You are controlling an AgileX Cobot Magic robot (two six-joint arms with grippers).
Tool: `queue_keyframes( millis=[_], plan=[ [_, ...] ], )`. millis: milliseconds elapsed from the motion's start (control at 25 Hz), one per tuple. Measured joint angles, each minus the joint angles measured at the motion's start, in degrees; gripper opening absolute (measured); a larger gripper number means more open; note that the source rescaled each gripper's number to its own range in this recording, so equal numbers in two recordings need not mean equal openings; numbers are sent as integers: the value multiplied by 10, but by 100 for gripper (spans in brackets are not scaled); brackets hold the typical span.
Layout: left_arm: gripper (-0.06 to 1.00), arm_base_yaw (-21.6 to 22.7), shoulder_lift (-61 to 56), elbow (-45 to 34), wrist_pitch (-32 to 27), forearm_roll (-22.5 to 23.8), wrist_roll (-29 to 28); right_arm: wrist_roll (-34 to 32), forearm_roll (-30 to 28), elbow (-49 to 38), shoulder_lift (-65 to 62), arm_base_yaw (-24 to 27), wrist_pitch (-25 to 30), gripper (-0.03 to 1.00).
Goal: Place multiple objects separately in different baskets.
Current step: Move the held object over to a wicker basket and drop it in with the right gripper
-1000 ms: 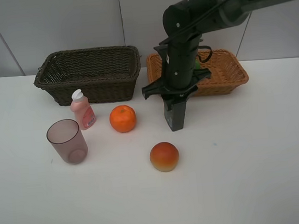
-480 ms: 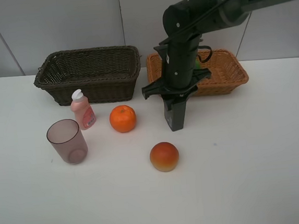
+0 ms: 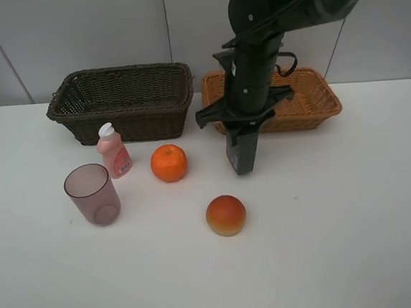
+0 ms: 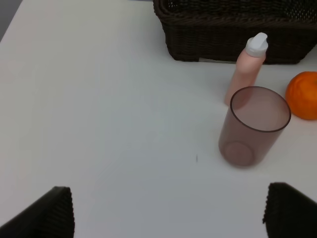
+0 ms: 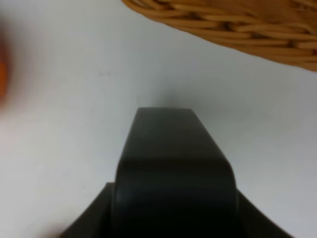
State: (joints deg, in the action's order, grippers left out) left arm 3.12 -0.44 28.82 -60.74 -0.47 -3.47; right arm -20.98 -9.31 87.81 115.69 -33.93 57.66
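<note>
Left gripper [image 4: 168, 210]: jaws spread wide, empty, facing a translucent purple cup [image 3: 92, 195] and a pink white-capped bottle [image 3: 113, 150]. Both stand in front of the deep dark-brown wicker basket [image 3: 130, 121]. Round orange [image 3: 169, 163] and red-yellow peach-like fruit [image 3: 226, 215] lie mid-table. Right gripper [image 3: 241, 167]: closed on a dark grey box, lifting it, pointing down near the shallow tan wicker basket [image 3: 310, 112]. Judged mid-pick; next, it should carry the box to a basket.
</note>
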Motion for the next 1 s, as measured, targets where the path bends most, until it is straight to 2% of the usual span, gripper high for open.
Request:
queue_keyframes(
  millis=[280, 400, 640, 1000],
  plan=[
    [99, 0, 0, 0, 0, 0, 0, 24, 12, 23, -63, 0, 44, 2],
    [99, 0, 0, 0, 0, 0, 0, 28, 14, 71, -67, 0, 65, 2],
    [99, 0, 0, 0, 0, 0, 0, 63, 18, 162, -57, 0, 69, 2],
    [99, 0, 0, 0, 0, 0, 0, 116, 57, 314, 42, 0, 72, 2]
  ],
)
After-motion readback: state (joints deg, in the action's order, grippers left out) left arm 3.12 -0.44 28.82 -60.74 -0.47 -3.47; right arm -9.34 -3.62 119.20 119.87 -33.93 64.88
